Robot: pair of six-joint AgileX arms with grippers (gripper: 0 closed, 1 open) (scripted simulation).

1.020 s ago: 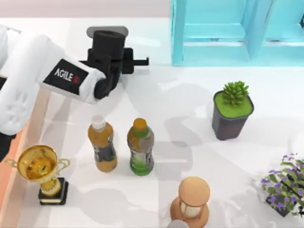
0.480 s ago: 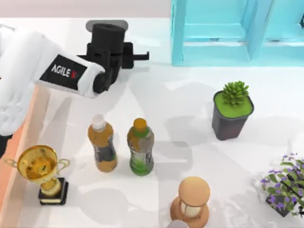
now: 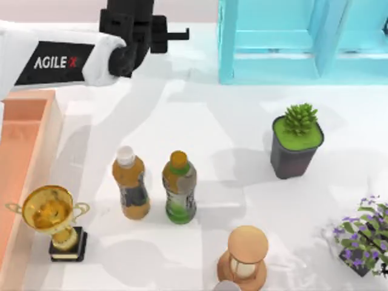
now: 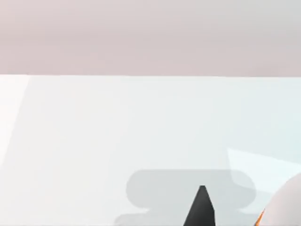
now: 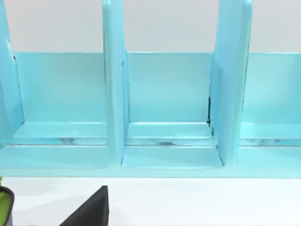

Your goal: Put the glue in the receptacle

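Over the last second the left arm has swung up and away toward the far table edge, uncovering the receptacle (image 3: 24, 157) at the table's left side, beside the trophy (image 3: 51, 221). The left gripper (image 3: 130, 27) now sits beyond the receptacle's far end; whether its jaws are apart or together cannot be told. In the left wrist view, a white and orange sliver (image 4: 282, 207) may be the glue; its location is otherwise unconfirmed. Release into the receptacle is likely pending.

on our white table (image 3: 242, 133) stand an amber bottle (image 3: 130, 183) just beside a green bottle (image 3: 179, 188), a gold trophy (image 3: 51, 221) near left, an hourglass (image 3: 244, 253) at the near edge, a potted succulent (image 3: 296, 140) right, purple flowers (image 3: 364, 235) near right, a turquoise shelf (image 3: 303, 39) far right, and the salmon receptacle (image 3: 24, 163) left.
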